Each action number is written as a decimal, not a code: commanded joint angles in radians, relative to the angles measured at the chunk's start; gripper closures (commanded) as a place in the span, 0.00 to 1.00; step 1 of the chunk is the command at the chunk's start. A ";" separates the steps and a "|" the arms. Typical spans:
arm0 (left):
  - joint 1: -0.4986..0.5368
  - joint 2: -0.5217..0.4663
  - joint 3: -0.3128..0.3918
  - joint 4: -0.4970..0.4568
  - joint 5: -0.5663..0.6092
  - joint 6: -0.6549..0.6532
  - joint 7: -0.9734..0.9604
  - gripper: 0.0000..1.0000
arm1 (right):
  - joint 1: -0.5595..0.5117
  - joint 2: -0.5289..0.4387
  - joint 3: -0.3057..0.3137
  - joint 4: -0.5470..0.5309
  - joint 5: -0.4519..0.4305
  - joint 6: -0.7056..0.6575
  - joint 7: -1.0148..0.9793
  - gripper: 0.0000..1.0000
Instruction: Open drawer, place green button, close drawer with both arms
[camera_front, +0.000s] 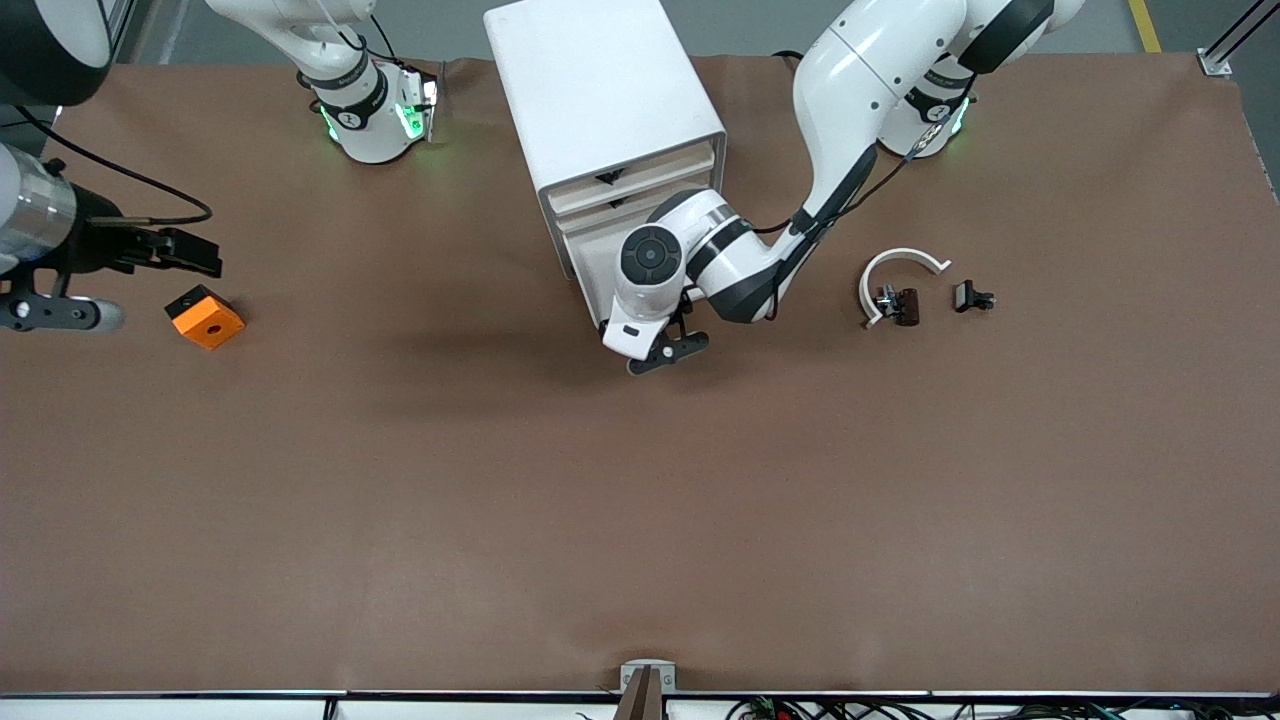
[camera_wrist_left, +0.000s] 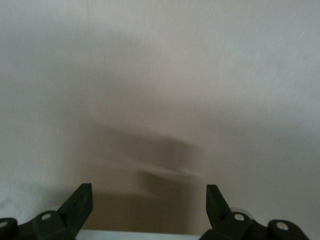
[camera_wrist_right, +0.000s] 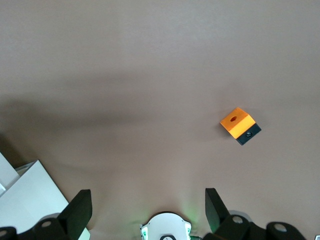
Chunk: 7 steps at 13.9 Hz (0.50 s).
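Our left gripper (camera_front: 668, 350) hung wide open and empty before the cabinet (camera_front: 610, 120), by the open drawer (camera_front: 600, 255). It could miss the small handle. Our right gripper (camera_front: 190, 252) waited open over the worktop (camera_front: 640, 500). We could not pick out the button.

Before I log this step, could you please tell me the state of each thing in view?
Left hand: open, empty, facing the cabinet front.
Right hand: open, empty, over the table.
Top two drawers: shut.
Third drawer: open.
Orange block: resting on the table.
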 joint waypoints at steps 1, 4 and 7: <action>-0.019 0.004 -0.007 -0.001 -0.072 -0.058 -0.015 0.00 | -0.062 -0.013 0.013 0.013 0.013 -0.013 -0.022 0.00; -0.021 0.012 -0.023 -0.001 -0.155 -0.094 -0.017 0.00 | -0.083 -0.013 0.012 0.027 0.016 -0.024 -0.017 0.00; -0.021 0.012 -0.037 0.001 -0.205 -0.158 -0.015 0.00 | -0.079 -0.010 0.019 0.056 -0.009 -0.053 -0.010 0.00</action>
